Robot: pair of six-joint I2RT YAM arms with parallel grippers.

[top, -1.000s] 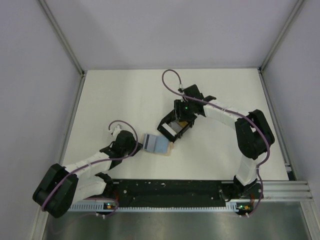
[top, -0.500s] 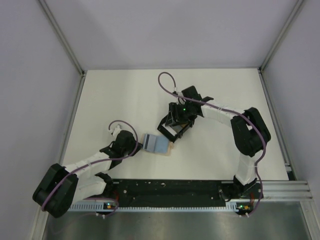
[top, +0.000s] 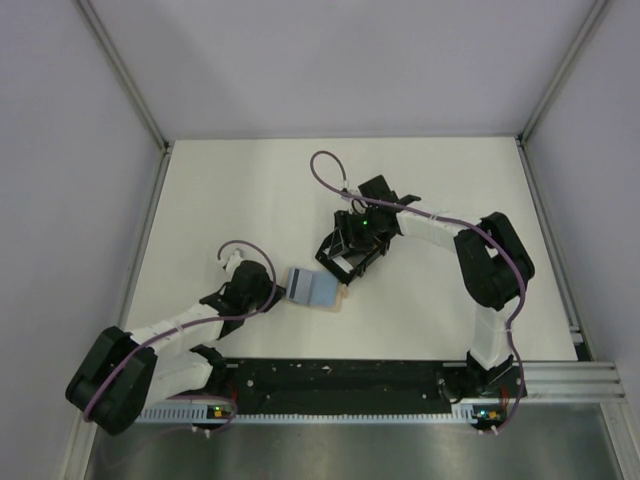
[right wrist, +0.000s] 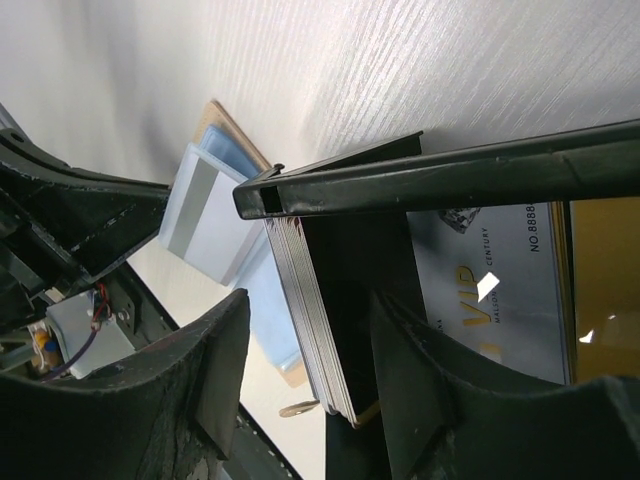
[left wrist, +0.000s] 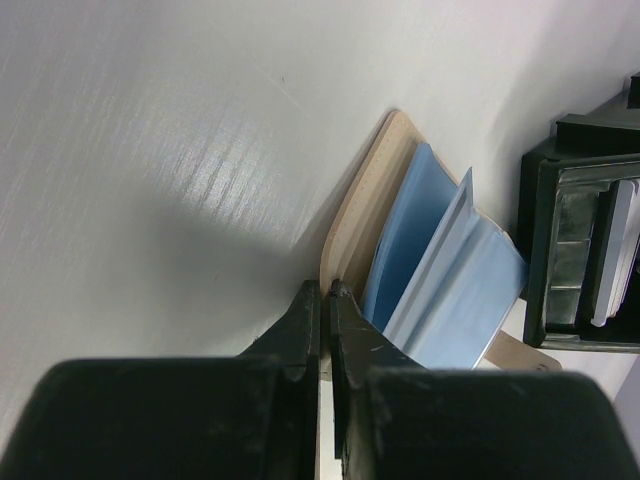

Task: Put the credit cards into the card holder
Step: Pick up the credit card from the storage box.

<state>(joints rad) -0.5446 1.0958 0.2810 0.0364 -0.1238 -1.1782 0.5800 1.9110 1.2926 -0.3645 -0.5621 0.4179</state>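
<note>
Over the last second the right arm has swung its elbow leftward in the overhead view. The right claw (top: 341, 262) has edged down-left toward the card holder (top: 312, 290) at the centre of the frame. The left arm and the holder have not moved. I read that as the right claw reaching into the black tray for the next card, so the task looks partway done.

The left claw (left wrist: 322, 292) is pressed together, pinching the holder's tan edge just above the desk (top: 250, 200). The holder's light blue sleeves (left wrist: 440, 270) lie fanned open, jutting toward the right of the left wrist frame.

The right claw's fingers stand apart, straddling a stack of cards (right wrist: 305, 300) at the black tray (right wrist: 430, 165) — whether they grip anything I cannot tell. How many blue sleeves there are, and how deep they go, is unclear. The tray's rim cuts across the right wrist view, and a pale card (right wrist: 480, 265) and a yellow card (right wrist: 605, 280) run off its right edge.
</note>
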